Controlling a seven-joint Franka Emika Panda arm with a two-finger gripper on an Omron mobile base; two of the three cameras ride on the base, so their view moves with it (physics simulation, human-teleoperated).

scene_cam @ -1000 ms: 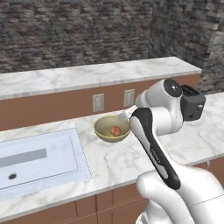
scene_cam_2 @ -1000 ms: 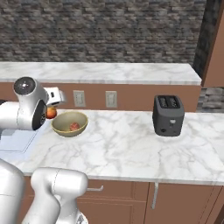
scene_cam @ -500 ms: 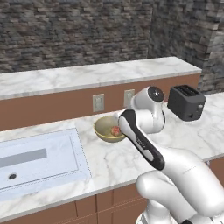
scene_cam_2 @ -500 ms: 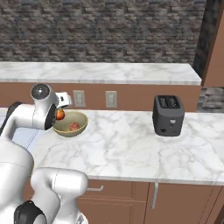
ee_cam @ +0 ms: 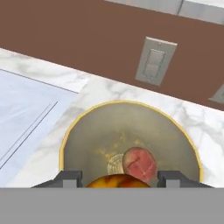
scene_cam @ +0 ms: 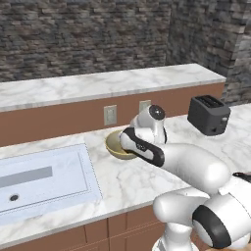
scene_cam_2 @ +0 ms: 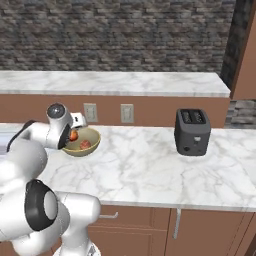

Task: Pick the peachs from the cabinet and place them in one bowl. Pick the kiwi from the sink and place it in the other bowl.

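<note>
Arm has swung from right of bowl to directly above it over last second. Pincer (ee_cam: 119, 180) clamped on second peach (ee_cam: 114, 180), hanging over pale-tan bowl (ee_cam: 83, 144) on worktop (scene_cam_2: 150, 165); release looks next. Count: two peaches (one held, first peach (ee_cam: 140, 162) lying inside bowl), one bowl, one toaster (scene_cam_2: 192, 132), one sink (scene_cam: 44, 179).
</note>
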